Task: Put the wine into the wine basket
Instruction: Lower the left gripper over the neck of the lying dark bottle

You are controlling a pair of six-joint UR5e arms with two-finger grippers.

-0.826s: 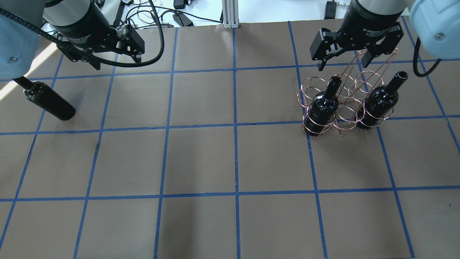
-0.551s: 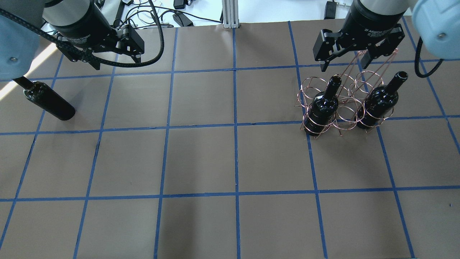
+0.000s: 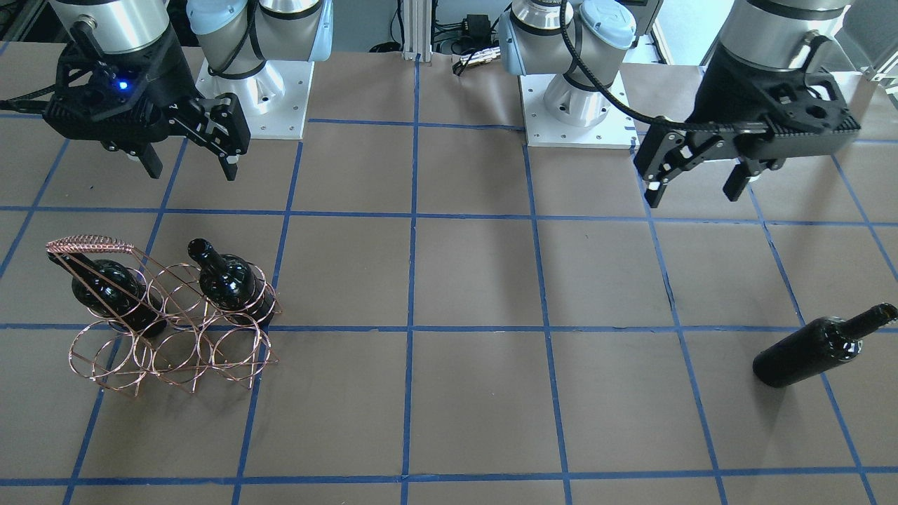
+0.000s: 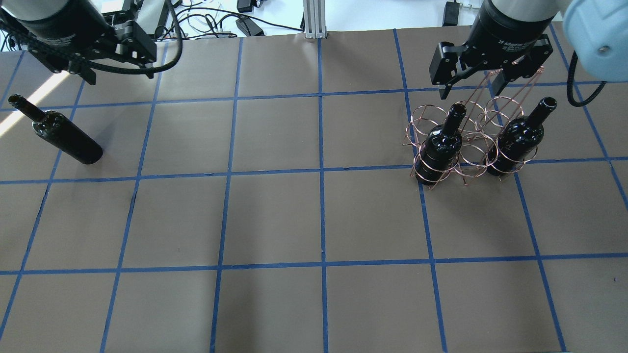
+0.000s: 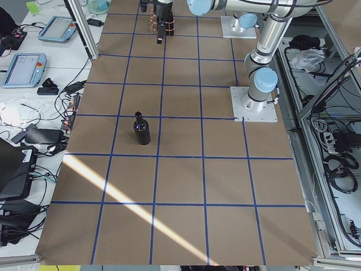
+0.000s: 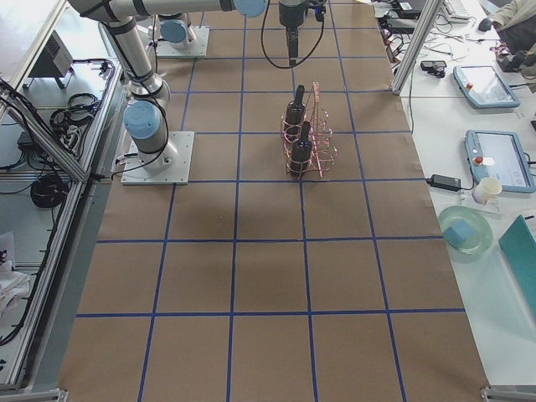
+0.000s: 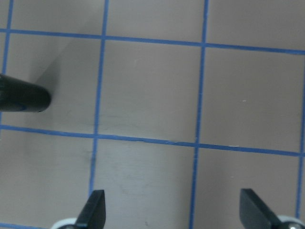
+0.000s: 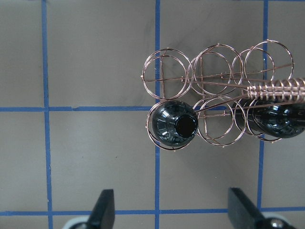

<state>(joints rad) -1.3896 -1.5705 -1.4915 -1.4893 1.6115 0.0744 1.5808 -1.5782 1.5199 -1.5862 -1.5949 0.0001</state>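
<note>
The copper wire wine basket (image 4: 472, 147) stands on the right of the table, but on the left in the front view (image 3: 175, 344). Two black bottles (image 4: 441, 144) (image 4: 517, 137) stand upright in the end rings of one row, the row nearer my right gripper in the right wrist view. The other rings are empty. A third wine bottle (image 4: 64, 136) stands alone at far left, but on the right in the front view (image 3: 807, 351). My right gripper (image 4: 470, 90) is open and empty, above the basket's robot side near the coiled handle (image 8: 279, 90). My left gripper (image 4: 117, 66) is open and empty, behind and right of the lone bottle (image 7: 19, 98).
Brown table surface with a blue tape grid (image 4: 321, 171). Cables and an aluminium post (image 4: 314, 19) lie past the table's back edge. The arm bases (image 3: 572, 105) are bolted at the robot side. Tablets and a bowl (image 6: 465, 230) sit on a side bench.
My left arm has moved back and to the left in the overhead view, uncovering the lone bottle's neck. My right gripper has barely shifted. The bottles and basket have not moved.
</note>
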